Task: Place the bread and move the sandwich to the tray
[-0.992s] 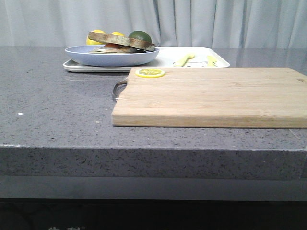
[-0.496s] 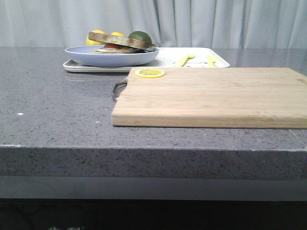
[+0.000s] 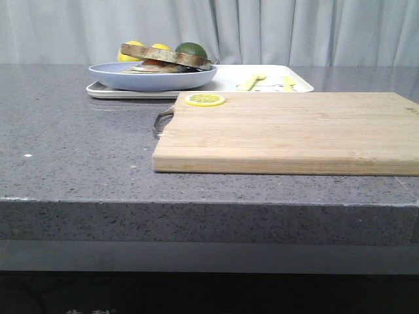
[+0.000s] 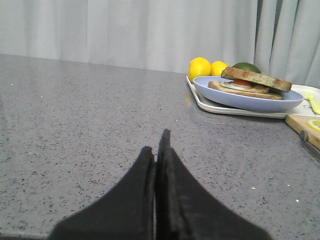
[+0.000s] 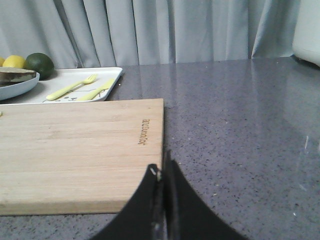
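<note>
Sandwich sat plated on the tray, both arms parked low with nothing held.

We saw the sandwich [image 3: 167, 59] on the pale-blue plate [image 3: 152, 76], which rested on the left end of the tray [image 3: 229, 80], far-left on the surface [image 3: 78, 144], lemons [image 4: 200, 68] and lime [image 3: 191, 49] behind it. Top bread [image 4: 256, 78] lay tilted over the tomato, not flush. Left gripper [image 4: 156, 150] and right gripper [image 5: 161, 172] had their jaws clenched together, empty. Cutting board [image 3: 288, 131] held only a lemon slice [image 3: 205, 99]. We judged the stack light, soft and prone to sliding apart; gripping the rigid plate rim looked safer than pinching the bread, which would crush.
</note>
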